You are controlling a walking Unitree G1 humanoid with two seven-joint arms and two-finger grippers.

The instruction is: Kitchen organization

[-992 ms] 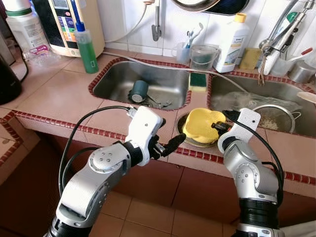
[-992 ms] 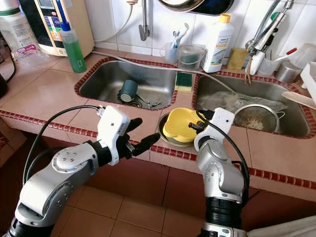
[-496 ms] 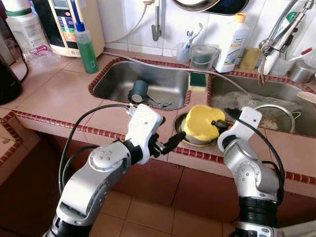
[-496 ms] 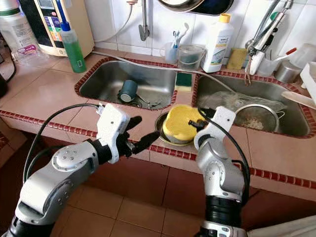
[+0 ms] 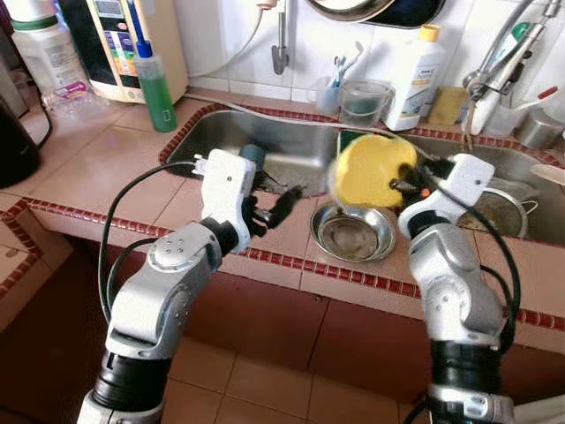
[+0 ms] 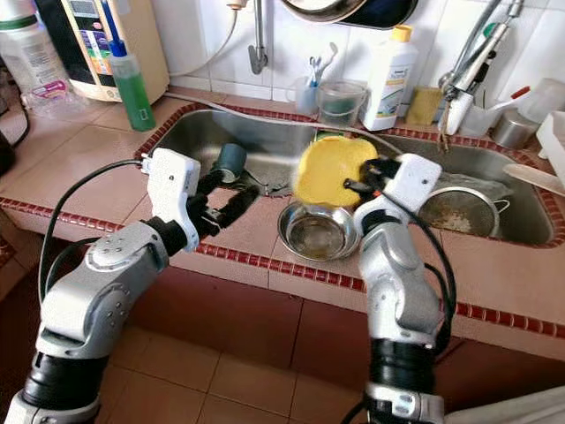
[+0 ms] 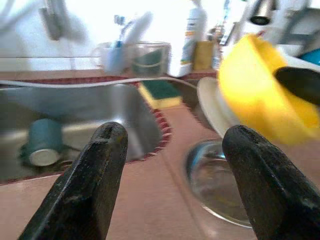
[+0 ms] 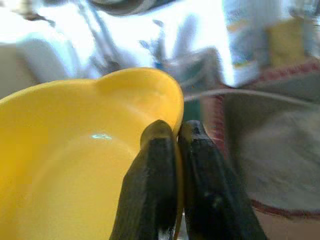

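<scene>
The yellow bowl (image 5: 371, 170) is being held by its rim in the right gripper (image 8: 175, 150), both fingers pinched onto the thin edge; it is being carried tilted on its side, in the air above the steel bowl (image 5: 351, 235) that is standing on the tiled surface (image 5: 106, 168) between the two sinks. The left gripper (image 7: 175, 150) is being kept wide apart and holding nothing, well above the surface beside the left sink (image 5: 282, 150), where a teal cup (image 5: 250, 157) is lying. For this step to go well, the rim pinch is probably best kept firm, since a thin edge may slip or swing; the bowl is likely best levelled before being lowered; the bottle (image 5: 411, 78) and the strainer (image 5: 494, 210) in the right sink should be given clearance.
</scene>
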